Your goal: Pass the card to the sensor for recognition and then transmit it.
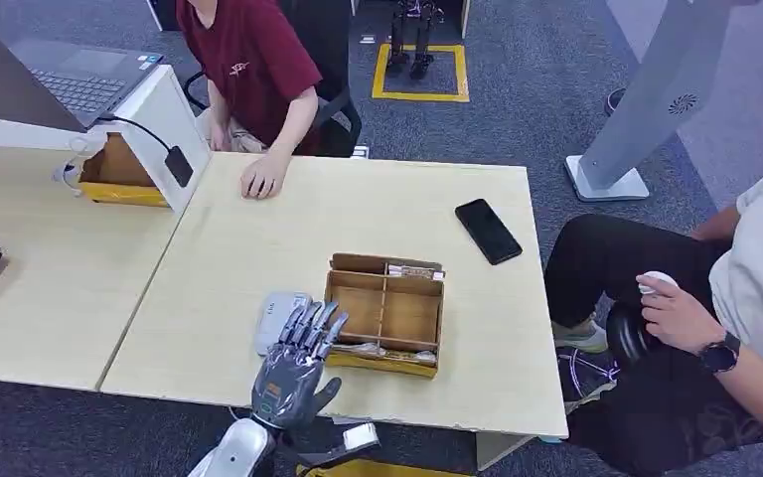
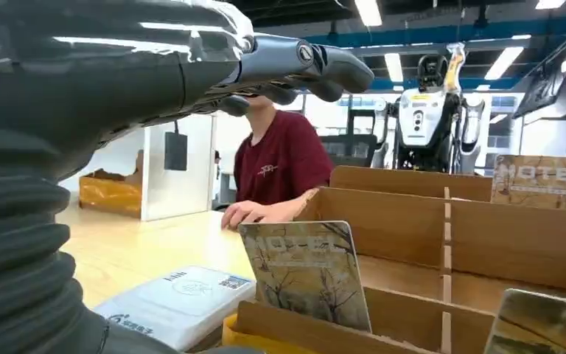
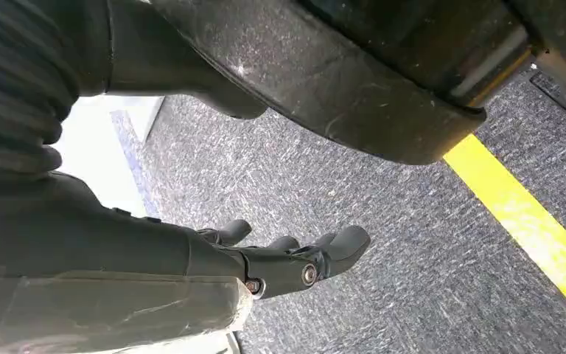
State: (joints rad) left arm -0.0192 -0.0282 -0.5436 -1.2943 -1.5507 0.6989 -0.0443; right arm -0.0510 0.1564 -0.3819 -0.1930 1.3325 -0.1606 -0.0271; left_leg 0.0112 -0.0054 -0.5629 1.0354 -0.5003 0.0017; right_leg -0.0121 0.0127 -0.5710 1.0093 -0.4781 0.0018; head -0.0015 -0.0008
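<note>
Your left hand (image 1: 296, 360) hovers with fingers (image 2: 317, 63) spread, empty, above the sensor (image 1: 274, 320); card (image 2: 307, 271) stands just beyond in the box (image 1: 385, 314), near the worktop's (image 1: 258, 248) front edge. Right hand (image 3: 295, 259) hangs empty, fingers loosely extended.

- Left hand (image 1: 298, 363): fingers spread, holding nothing, above the white sensor (image 1: 270, 318).
- Divided cardboard box (image 1: 385, 313): just beside the sensor on the tabletop (image 1: 258, 248).
- Black phone (image 1: 488, 231): well apart.

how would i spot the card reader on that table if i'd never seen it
Find the pale wooden table and the brown divided box near its front edge. The card reader lies flat right beside the box, on the side where the left hand hovers. It is the one pale grey, rounded slab there, unlike the black phone farther back.
</note>
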